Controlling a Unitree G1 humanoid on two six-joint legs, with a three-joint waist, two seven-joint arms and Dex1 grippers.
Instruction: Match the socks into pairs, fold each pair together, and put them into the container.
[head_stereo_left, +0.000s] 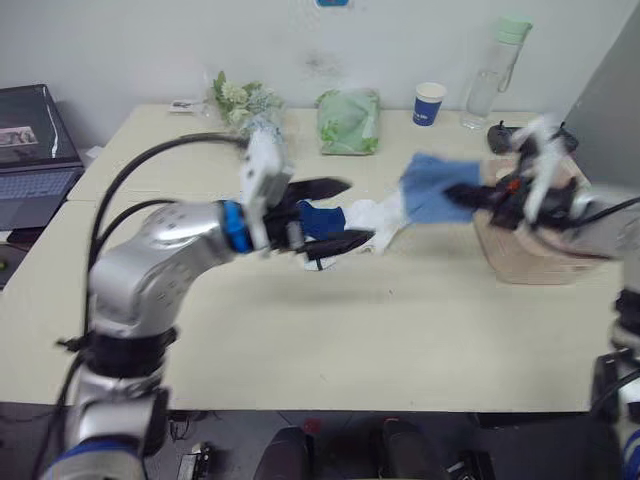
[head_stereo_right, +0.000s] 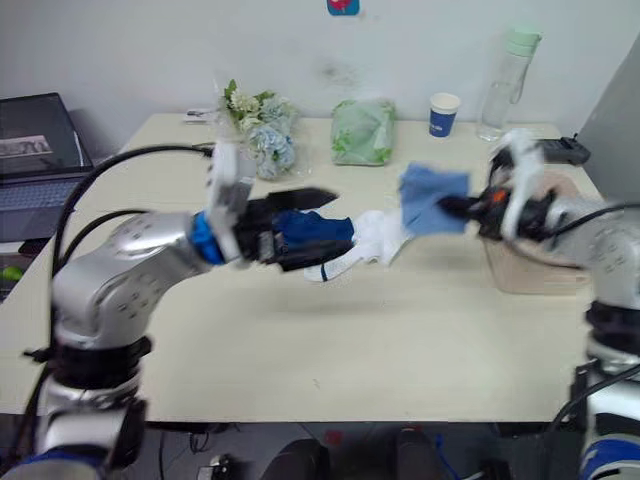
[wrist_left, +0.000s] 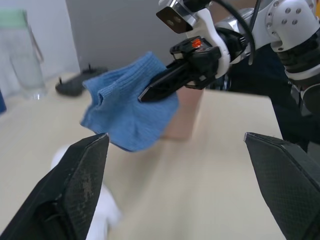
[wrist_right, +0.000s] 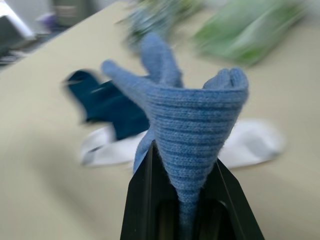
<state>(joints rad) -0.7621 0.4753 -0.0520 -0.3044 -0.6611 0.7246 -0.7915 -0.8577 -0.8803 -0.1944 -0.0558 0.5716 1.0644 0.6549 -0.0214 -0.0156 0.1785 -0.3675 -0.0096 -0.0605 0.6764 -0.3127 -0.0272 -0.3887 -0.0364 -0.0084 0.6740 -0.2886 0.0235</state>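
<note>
Pale wood-coloured table (head_stereo_left: 330, 340) is seen against a white wall, with a laptop (head_stereo_left: 30, 160) cut off at the far left edge. A bunch of flowers (head_stereo_left: 240, 100) is set at the back of the table, its outline blurred. The left gripper (head_stereo_left: 335, 213) is held high over the middle of the table with its two black fingers spread wide apart and nothing between them. Navy socks (head_stereo_left: 318, 217) are seen between those fingers, partly hidden by them, lying on white socks (head_stereo_left: 375, 215); how many of each lie in the heap cannot be told. A green bag (head_stereo_left: 348, 122) rests behind the heap, and a paper cup (head_stereo_left: 429, 103) and a clear bottle (head_stereo_left: 492, 75) stand further right by the wall. The light blue socks (wrist_right: 190, 125) are pinched between the fingers of the right gripper (wrist_left: 150, 91) and held in the air, clear of the table, to the right of the heap; whether one or two are held is hard to make out. The pink container (head_stereo_left: 535, 262) stands near the right edge, largely covered by the right arm.
</note>
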